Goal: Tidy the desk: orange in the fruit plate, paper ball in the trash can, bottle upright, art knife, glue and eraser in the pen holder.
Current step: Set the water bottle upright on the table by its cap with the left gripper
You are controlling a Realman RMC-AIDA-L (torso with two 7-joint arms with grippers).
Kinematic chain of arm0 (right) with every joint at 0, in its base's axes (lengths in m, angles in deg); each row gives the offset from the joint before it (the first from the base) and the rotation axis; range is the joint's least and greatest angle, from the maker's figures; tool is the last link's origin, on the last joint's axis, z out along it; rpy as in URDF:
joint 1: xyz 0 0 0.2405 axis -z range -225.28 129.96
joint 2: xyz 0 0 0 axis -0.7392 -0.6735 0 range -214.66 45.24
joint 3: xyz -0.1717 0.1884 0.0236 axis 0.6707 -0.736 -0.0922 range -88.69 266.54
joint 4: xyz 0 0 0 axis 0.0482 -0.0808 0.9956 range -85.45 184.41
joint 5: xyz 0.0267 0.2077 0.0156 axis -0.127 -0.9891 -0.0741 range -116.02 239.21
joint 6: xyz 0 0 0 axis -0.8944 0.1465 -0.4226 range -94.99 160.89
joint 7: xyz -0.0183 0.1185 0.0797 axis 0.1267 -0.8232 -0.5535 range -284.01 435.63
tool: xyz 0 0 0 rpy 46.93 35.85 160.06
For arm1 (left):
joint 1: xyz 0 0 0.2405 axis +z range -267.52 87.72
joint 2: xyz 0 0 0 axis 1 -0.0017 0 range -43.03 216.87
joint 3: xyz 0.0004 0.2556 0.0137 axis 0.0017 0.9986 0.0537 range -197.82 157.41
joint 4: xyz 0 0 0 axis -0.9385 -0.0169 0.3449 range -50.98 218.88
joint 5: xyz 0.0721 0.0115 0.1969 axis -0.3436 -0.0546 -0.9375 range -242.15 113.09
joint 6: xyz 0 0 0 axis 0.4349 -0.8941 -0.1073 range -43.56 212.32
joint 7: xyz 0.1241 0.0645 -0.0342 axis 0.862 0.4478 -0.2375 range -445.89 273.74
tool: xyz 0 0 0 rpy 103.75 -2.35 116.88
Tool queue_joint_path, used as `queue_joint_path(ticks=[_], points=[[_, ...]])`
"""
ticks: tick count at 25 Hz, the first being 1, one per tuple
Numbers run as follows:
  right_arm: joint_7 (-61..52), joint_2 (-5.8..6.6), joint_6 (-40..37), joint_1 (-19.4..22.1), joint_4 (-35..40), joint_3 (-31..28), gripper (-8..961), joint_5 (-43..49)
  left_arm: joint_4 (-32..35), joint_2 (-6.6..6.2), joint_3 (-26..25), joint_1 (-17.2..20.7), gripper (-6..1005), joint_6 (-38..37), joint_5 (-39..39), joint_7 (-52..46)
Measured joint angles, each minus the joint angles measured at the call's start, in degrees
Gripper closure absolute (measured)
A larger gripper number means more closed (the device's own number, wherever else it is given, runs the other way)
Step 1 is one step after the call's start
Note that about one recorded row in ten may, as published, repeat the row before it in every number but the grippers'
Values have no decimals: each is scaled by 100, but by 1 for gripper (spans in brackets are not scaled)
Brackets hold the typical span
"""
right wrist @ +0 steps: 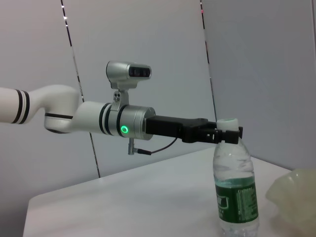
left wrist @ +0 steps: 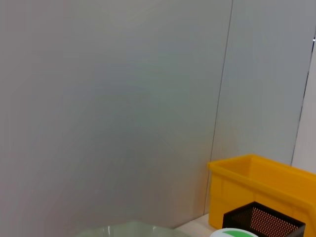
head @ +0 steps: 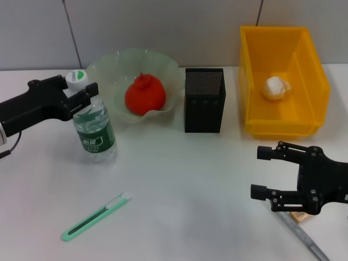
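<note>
Head view: small clear plastic water bottle with green label (head: 94, 129) stands upright, bench far left; left hand (head: 81, 93) clenched on its neck below the white-green cap. Right hand (head: 270, 173) released, near right. Right wrist view: bottle (right wrist: 236, 187) upright, gripped at neck.

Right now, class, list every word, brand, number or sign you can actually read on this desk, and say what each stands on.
None can be read.
Bottle green label: white print, too small and blurred to read.
Bottle cap: a green patch, no legible characters.
Pen holder, trash can, art knife: no text visible.
</note>
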Motion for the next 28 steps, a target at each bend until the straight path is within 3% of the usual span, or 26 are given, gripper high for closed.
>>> queue_joint_path(ticks=[20, 21, 26, 28], points=[[0, 0, 47, -33, -6, 27, 115, 0, -496, 30, 57, -32, 525, 189, 270, 514], [0, 0, 47, -33, -6, 15, 115, 0, -498, 21, 76, -30, 325, 208, 270, 544], [0, 0, 47, -34, -6, -10, 115, 1, -435, 16, 51, 26, 189, 34, 326, 607], [0, 0, 51, -34, -6, -10, 115, 1, -425, 10, 43, 38, 190, -33, 376, 619]])
